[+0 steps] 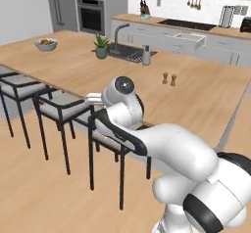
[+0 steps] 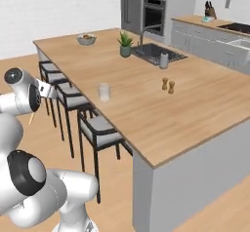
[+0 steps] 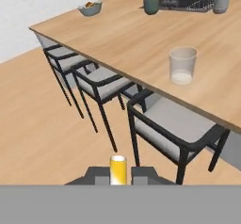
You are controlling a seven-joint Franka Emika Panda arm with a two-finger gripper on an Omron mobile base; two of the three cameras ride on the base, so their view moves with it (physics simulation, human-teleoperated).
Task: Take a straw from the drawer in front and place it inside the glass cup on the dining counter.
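Gripper (image 3: 118, 177) – clamped on the straw (image 3: 117, 169), its end poking up between the tips | glass cup (image 3: 182, 66) – ahead and right of the hand, on the dining counter (image 3: 117, 39), beyond a stool (image 3: 169, 122) | risk – a tilted straw could strike the rim and tip the cup

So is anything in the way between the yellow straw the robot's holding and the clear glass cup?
Nothing visible blocks it. The gripper is shut on the thin pale-yellow straw, out over the floor beside the black stools. The clear glass cup stands alone near the edge of the light-wood dining counter, with open air above it.
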